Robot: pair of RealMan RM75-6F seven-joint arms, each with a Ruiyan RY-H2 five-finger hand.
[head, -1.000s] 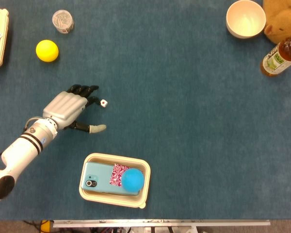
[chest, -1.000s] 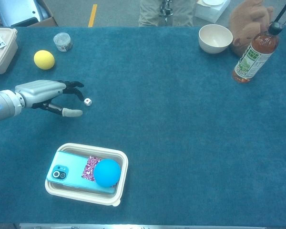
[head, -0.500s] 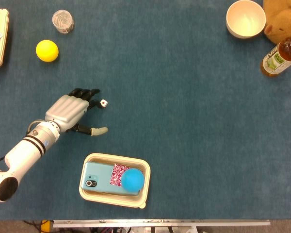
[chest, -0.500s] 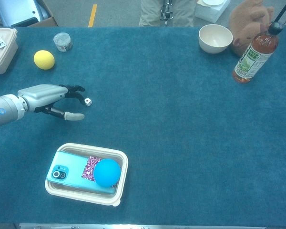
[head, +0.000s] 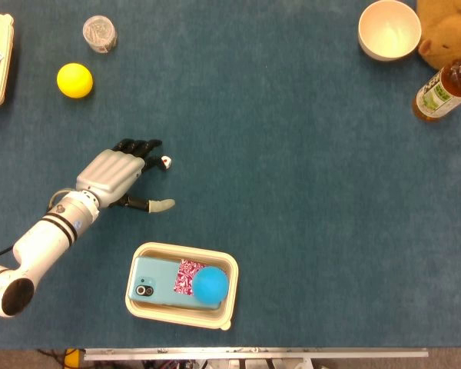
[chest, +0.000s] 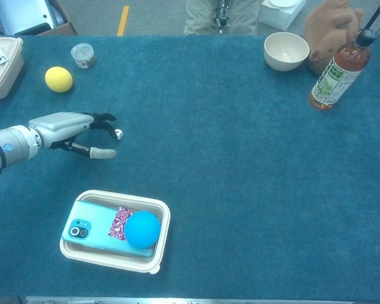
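Reaching over the blue tabletop (head: 307, 154), the left hand (head: 115, 173) has its fingers spread, grasping nothing, dark fingertips (head: 150, 144) just at the small white die (head: 166, 161), which lies at three o'clock from them. A clumsy brush could likely flick so light a die away. The bottle (head: 443, 89) at the tabletop's two o'clock corner bears a green label, unreadable. The right hand is out of sight.

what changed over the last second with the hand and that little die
The left hand crept toward the small white die, so its dark fingertips now reach over the die and partly hide it. No grip is visible, and the die has barely shifted, if at all. The yellow ball and tray stayed put.
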